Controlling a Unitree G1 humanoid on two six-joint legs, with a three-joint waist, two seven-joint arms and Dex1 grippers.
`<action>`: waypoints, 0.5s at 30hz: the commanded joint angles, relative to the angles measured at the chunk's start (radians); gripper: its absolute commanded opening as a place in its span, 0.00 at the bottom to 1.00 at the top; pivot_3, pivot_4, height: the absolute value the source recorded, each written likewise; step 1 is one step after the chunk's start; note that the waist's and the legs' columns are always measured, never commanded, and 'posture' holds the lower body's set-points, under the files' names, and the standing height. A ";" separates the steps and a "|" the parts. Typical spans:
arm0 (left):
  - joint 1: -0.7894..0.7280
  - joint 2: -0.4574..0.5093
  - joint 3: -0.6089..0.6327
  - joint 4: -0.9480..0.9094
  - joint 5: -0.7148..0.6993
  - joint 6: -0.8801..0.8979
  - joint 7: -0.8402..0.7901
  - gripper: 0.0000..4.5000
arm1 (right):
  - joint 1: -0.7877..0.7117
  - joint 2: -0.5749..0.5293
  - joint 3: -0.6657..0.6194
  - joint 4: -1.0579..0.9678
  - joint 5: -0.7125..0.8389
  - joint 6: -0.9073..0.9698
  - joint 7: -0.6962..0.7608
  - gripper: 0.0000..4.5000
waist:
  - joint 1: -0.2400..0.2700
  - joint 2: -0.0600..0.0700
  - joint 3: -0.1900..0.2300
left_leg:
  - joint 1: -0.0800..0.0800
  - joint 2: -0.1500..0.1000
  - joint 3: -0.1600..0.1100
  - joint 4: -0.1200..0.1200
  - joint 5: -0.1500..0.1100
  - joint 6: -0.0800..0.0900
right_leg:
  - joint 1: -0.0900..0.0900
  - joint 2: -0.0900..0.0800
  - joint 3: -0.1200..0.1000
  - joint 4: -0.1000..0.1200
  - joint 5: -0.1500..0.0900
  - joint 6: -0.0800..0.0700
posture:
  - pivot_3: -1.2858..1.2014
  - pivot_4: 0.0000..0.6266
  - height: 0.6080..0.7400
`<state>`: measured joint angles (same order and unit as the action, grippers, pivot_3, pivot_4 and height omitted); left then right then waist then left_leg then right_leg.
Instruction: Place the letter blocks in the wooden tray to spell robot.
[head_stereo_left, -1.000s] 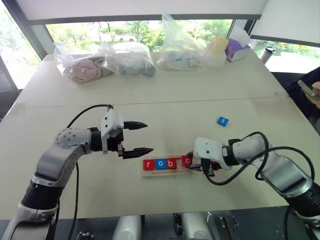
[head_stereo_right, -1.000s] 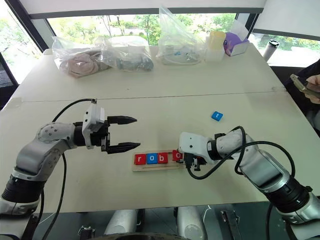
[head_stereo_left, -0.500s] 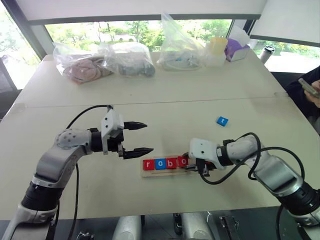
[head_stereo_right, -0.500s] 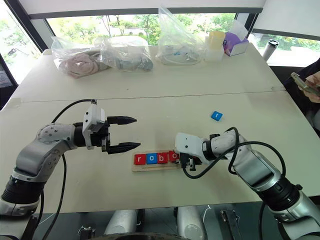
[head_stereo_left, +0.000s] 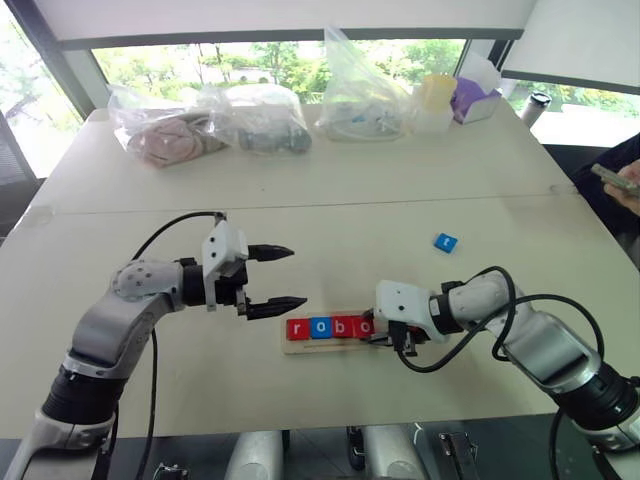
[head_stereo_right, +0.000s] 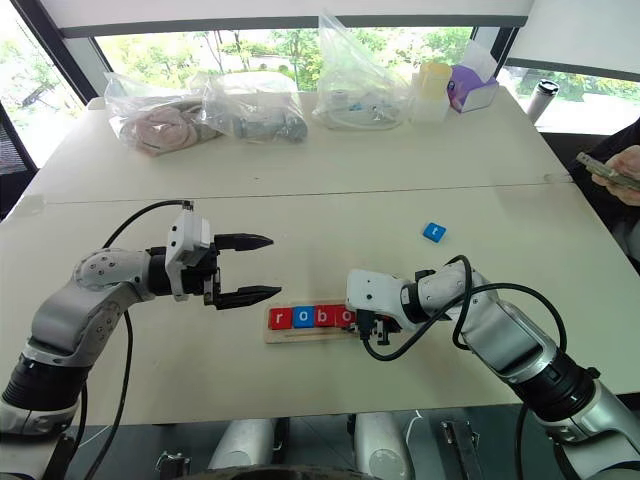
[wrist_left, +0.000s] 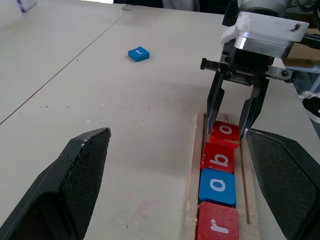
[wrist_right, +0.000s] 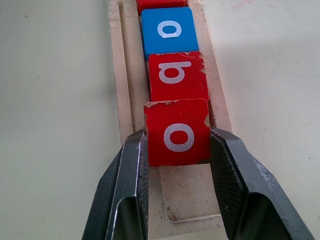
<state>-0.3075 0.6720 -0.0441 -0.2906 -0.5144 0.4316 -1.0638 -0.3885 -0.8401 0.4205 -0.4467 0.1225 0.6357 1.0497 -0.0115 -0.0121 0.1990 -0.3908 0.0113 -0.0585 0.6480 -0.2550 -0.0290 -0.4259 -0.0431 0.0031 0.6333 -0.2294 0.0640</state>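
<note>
Four letter blocks sit in a row in the wooden tray (head_stereo_left: 335, 345), and their white letters read r, o, b, o. First is the red r block (wrist_left: 216, 226), next the blue o block (wrist_left: 217, 186), then the red b block (wrist_left: 218, 157), and last the red o block (wrist_right: 178, 132). They touch side to side. The tray lies on the near part of the counter (head_stereo_left: 330, 180), between the two arms.

The right gripper (wrist_left: 233, 120) has its jaws shut tight on the red o block — one black finger (wrist_right: 131, 165) presses on each side of it. That block looks a bit tilted, with its edge riding on the b block, but I cannot be sure from here. Past it, a bare bit of tray slot is open at the end.

The left gripper (head_stereo_left: 277, 277) hangs in the air just beside the other end of the tray. Its jaws are spread wide and hold nothing.

One more block is out on the counter, well apart from the tray — the blue r block (head_stereo_left: 445, 242). Its white letter shows, small but readable.

Far back on the counter are clear plastic bags (head_stereo_left: 215, 120) with stuff inside; no writing on them can be read. A person's hand (head_stereo_right: 622, 165) holds a phone at the right edge.
</note>
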 joint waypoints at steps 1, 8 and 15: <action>0.004 0.002 0.027 -0.034 -0.016 -0.009 0.005 1.00 | -0.021 0.012 0.001 -0.020 -0.005 -0.001 0.005 0.25 | 0.000 0.000 0.000 | 0.000 0.000 0.000 0.000 0.000 0.000 | 0.000 0.000 0.000 0.000 0.000 0.000 | 0.52 0.24 1.00; 0.003 -0.002 0.027 -0.034 -0.015 -0.009 0.013 1.00 | -0.031 0.019 0.008 -0.004 -0.018 -0.010 0.008 0.25 | 0.000 0.000 0.000 | 0.000 0.000 0.000 0.000 0.000 0.000 | 0.000 0.000 0.000 0.000 0.000 0.000 | 0.52 0.24 1.00; 0.003 0.000 0.028 -0.035 -0.017 -0.007 0.017 1.00 | -0.041 0.023 0.005 -0.008 -0.019 0.000 0.024 0.99 | 0.000 0.000 0.000 | 0.000 0.000 0.000 0.000 0.000 0.000 | 0.000 0.000 0.000 0.000 0.000 0.000 | 0.52 0.24 1.00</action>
<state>-0.3066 0.6678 -0.0441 -0.2909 -0.5143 0.4314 -1.0483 -0.4135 -0.8218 0.4290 -0.4360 0.1021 0.6376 1.0675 -0.0116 -0.0121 0.1990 -0.3908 0.0113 -0.0585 0.6480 -0.2550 -0.0290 -0.4259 -0.0431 0.0031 0.6334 -0.2294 0.0640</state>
